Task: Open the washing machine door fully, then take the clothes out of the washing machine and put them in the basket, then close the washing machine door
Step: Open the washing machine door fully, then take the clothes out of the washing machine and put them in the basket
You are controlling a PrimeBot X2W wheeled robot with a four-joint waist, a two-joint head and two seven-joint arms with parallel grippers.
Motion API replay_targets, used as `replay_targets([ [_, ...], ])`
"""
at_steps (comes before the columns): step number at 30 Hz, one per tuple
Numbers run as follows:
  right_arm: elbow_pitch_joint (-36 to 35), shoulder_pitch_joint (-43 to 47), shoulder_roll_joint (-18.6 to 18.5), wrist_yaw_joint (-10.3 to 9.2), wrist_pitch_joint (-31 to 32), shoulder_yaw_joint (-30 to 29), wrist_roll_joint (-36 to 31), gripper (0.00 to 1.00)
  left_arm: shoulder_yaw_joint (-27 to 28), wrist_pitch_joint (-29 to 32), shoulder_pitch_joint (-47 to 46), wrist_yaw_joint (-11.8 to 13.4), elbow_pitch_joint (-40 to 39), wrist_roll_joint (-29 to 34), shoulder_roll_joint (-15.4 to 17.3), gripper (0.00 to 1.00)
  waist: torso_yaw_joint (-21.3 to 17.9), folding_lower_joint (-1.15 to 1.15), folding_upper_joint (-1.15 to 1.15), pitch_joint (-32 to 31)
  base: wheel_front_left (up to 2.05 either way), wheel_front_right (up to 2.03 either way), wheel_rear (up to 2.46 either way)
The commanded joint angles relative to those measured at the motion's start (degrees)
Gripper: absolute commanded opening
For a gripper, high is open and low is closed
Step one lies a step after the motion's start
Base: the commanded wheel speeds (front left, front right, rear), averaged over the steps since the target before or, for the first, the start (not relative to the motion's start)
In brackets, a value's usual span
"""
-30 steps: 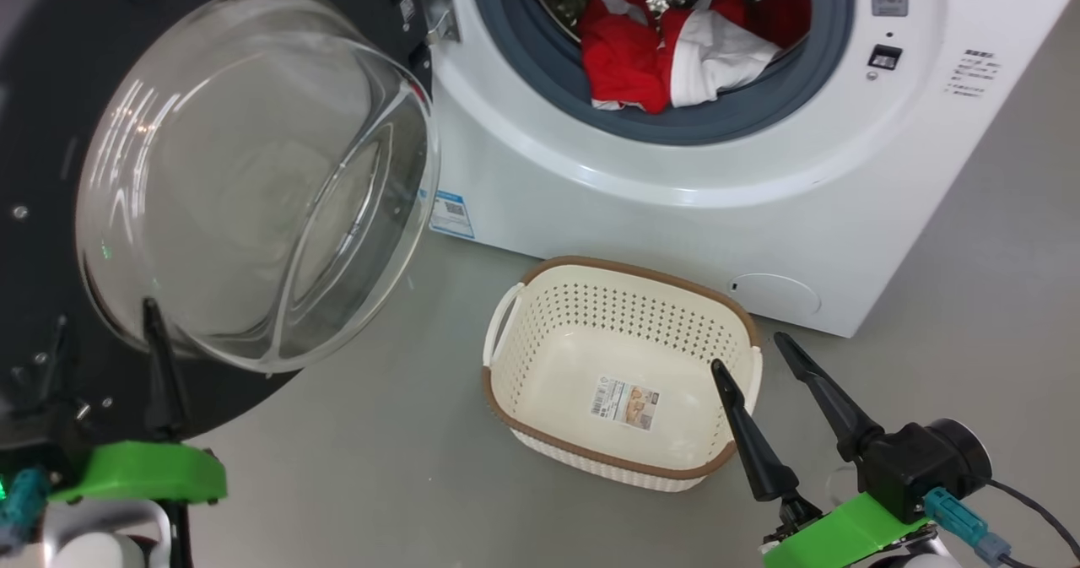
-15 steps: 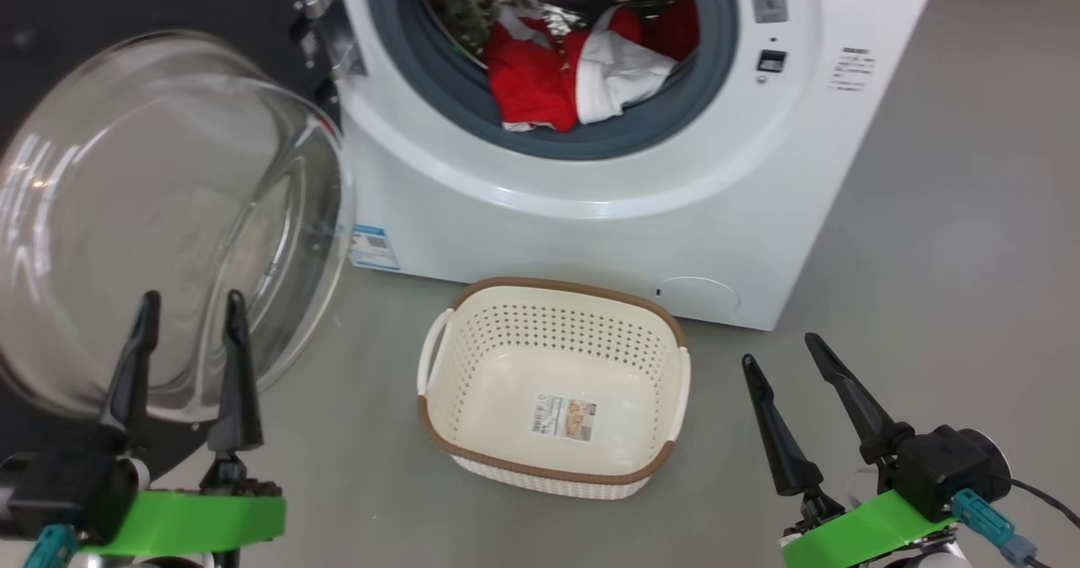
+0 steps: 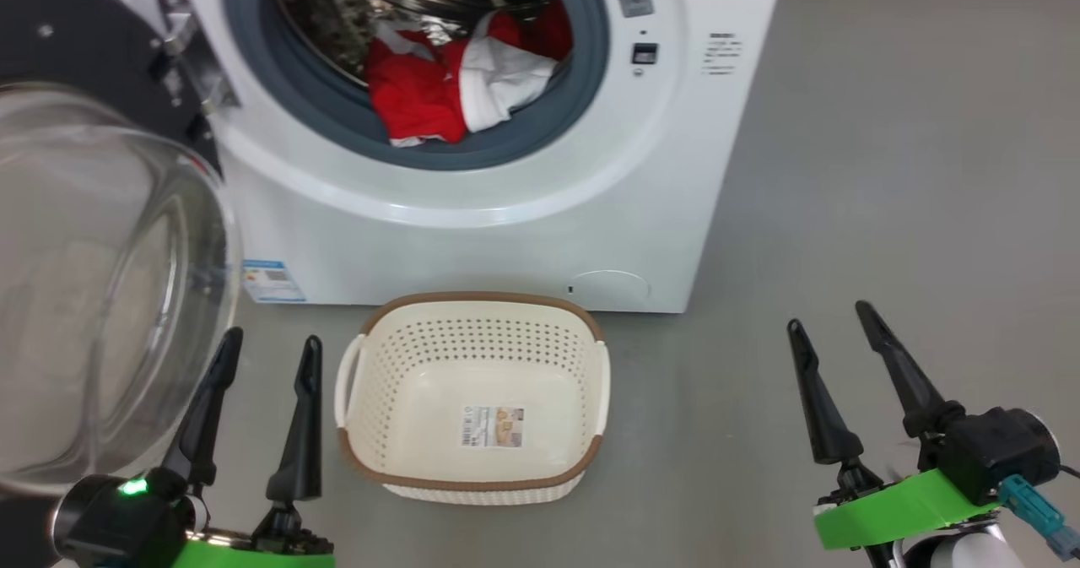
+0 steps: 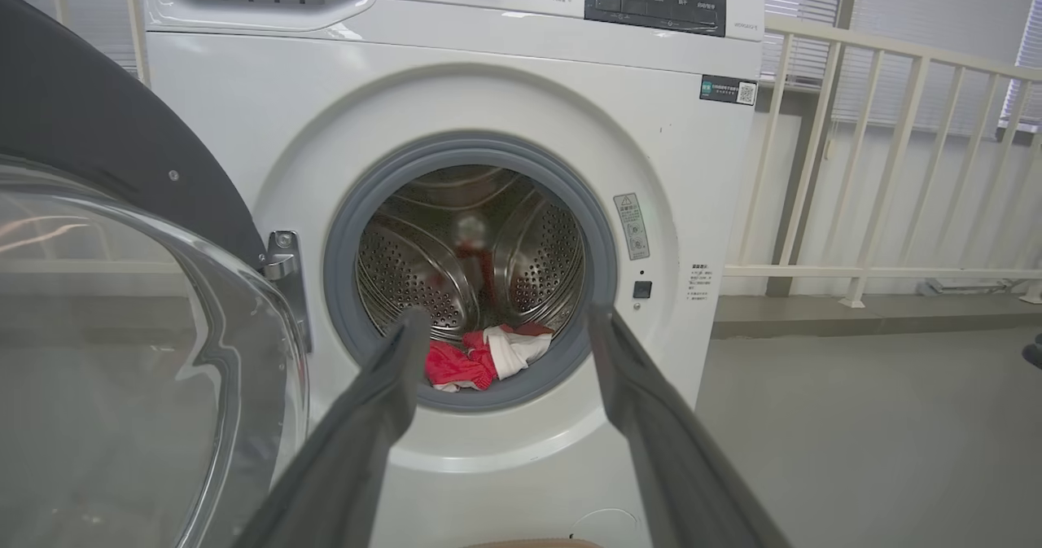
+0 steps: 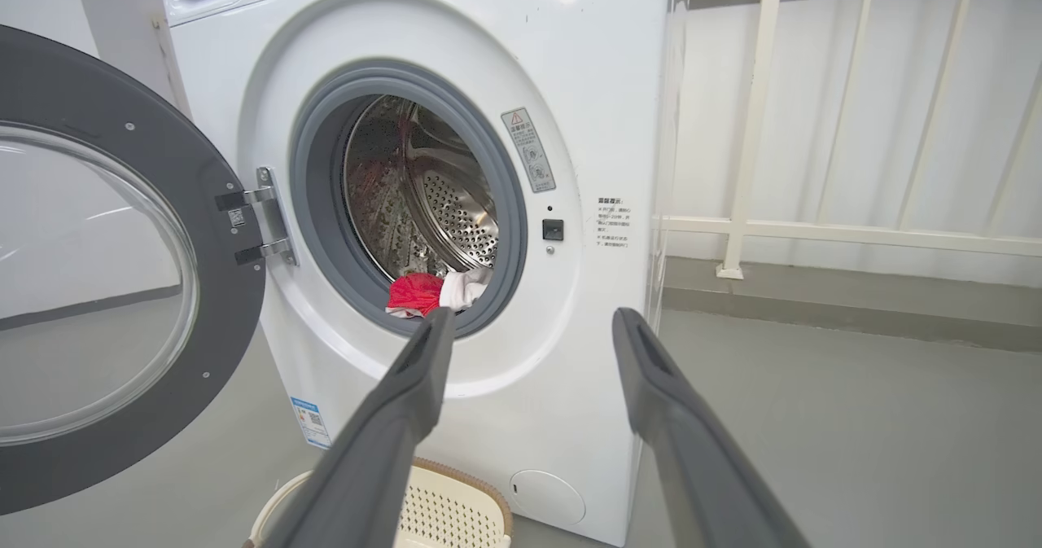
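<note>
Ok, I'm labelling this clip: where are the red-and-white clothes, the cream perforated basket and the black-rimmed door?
red-and-white fabric clothes (image 3: 413, 100), head view, on the red fold.
cream perforated plastic basket (image 3: 472, 344), head view, far inner wall.
round black-rimmed glass door (image 5: 232, 304), right wrist view, black rim.

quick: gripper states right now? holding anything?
Left gripper: open, holding nothing.
Right gripper: open, holding nothing.
</note>
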Motion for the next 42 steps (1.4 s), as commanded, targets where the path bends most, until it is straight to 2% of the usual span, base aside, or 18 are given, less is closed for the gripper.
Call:
replay_targets([
  [1, -1.9, -1.9, 0.0, 0.36, -0.7, 0.9, -0.9, 1.00, 2.0, -0.4, -0.3, 0.3, -1.5, -0.1, 0.5, 1.00, -2.4, 0.00, 0.00, 0.0, 0.00, 0.00, 0.00],
  [7, -3.4, -0.5, 0.0, 0.36, -0.8, 0.1, -1.6, 1.00, 0.8, -0.4, 1.1, 0.0, -0.2, -0.1, 0.8, 1.00, -5.4, 0.00, 0.00, -1.2, 0.00, 0.00, 0.00],
  [18, -3.8, 3.4, 0.0, 0.36, -0.8, -0.1, -1.8, 1.00, 0.9, -0.2, 5.2, 1.3, 1.3, 0.7, 1.3, 1.00, -9.4, 0.00, 0.00, -5.0, 0.00, 0.00, 0.00],
  [42, -5.0, 7.7, 0.0, 0.36, -0.8, -2.6, -2.3, 1.00, 0.1, 1.4, 10.2, 5.4, 1.3, 1.9, 1.1, 1.00, -10.4, 0.00, 0.00, -7.7, 0.00, 0.00, 0.00],
])
